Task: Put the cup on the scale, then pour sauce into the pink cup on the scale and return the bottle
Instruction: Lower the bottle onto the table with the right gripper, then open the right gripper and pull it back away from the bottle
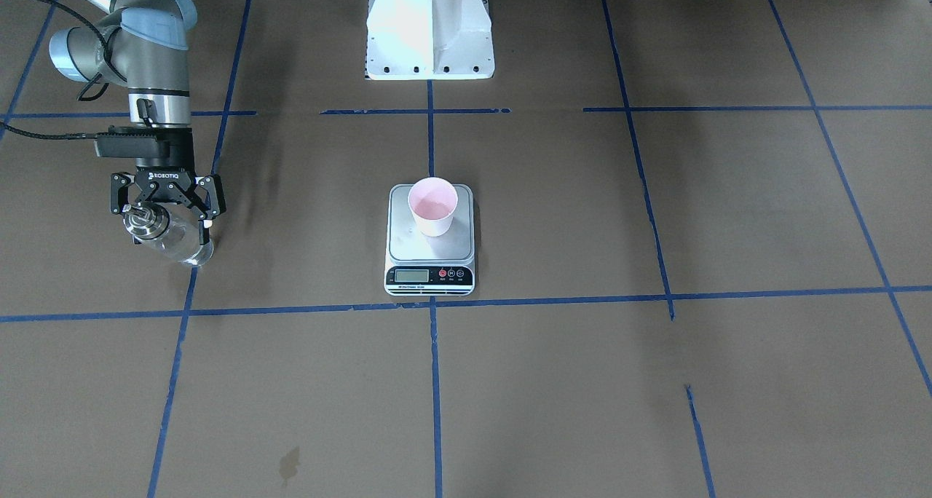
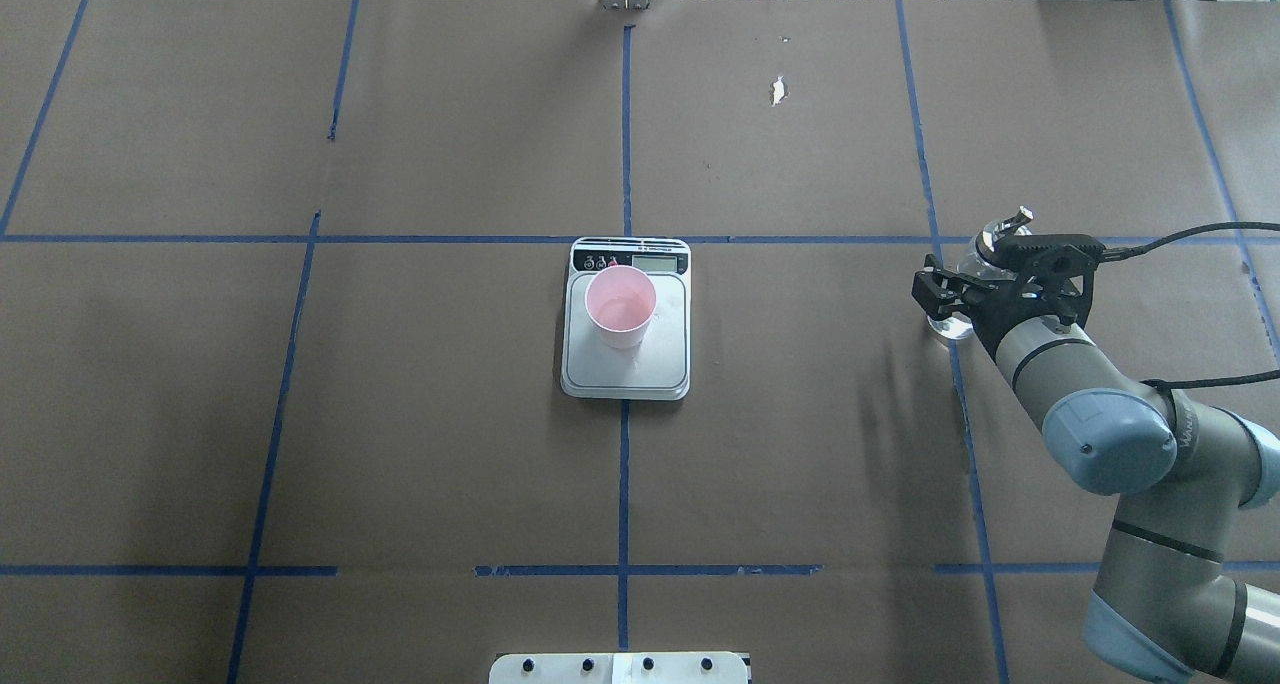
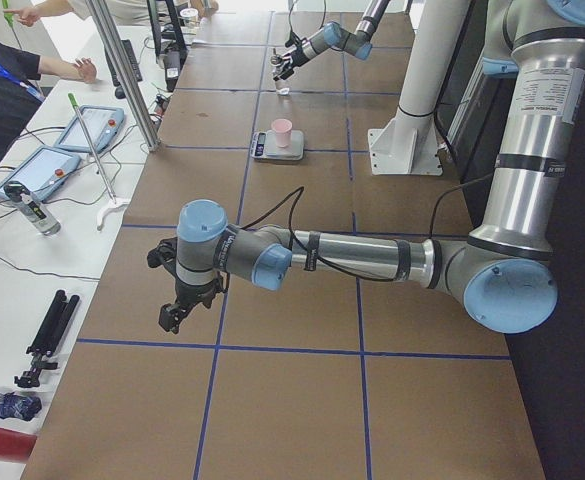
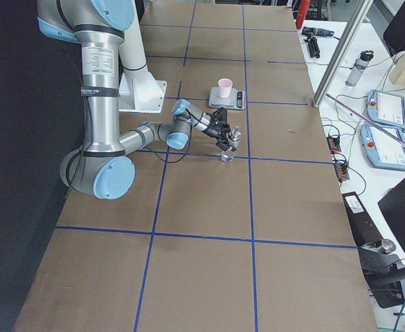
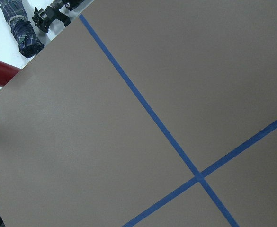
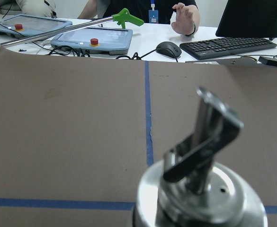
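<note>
Order as seen from overhead, left to right. Left pincer (image 3: pixel 172 315): visible only from the side camera, high over the brown worktop (image 2: pixel 450 414) and well apart from the other things; whether it is spread or pressed together cannot be told. Centre: scale (image 2: pixel 625 364), with the cup (image 2: pixel 621 307) upright on its platform, toward the display end. Right: bottle (image 1: pixel 182 246) upright, well apart from the scale, between the fingers of the right pincer (image 1: pixel 169 228); whether they pinch it cannot be told.
</note>
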Available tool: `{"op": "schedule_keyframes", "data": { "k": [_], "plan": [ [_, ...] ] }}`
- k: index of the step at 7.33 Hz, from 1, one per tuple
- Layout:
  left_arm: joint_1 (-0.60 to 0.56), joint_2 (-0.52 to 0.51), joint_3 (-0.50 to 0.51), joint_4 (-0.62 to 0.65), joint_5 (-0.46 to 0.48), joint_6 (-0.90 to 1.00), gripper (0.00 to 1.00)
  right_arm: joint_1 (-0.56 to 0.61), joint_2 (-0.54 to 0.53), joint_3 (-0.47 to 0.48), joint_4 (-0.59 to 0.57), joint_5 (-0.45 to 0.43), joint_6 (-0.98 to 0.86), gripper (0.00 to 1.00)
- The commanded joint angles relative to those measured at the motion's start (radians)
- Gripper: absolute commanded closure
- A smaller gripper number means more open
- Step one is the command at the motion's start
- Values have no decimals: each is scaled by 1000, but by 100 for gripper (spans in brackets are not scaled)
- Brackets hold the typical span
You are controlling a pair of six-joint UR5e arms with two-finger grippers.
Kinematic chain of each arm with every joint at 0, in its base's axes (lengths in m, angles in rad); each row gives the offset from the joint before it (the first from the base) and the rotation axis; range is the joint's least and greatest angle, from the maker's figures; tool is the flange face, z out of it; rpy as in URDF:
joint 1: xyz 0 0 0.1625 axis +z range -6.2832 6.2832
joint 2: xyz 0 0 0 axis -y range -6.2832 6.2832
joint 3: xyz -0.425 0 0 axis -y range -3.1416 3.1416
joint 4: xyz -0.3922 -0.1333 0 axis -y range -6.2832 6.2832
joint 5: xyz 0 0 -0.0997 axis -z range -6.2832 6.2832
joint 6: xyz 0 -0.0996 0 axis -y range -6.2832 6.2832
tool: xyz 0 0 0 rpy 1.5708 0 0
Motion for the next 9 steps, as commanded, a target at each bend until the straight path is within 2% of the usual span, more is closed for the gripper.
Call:
{"op": "schedule_keyframes", "data": {
  "k": [1, 3, 9],
  "plan": [
    [0, -1, -1, 0, 0, 0, 0, 1, -18, 20, 0, 0, 1, 0],
    [0, -1, -3, 0, 0, 0, 0, -1, -76, 74, 0, 0, 1, 0],
    [0, -1, -1, 0, 0, 0, 0, -31, -110, 123, -10, 1, 4, 0]
  ]
}}
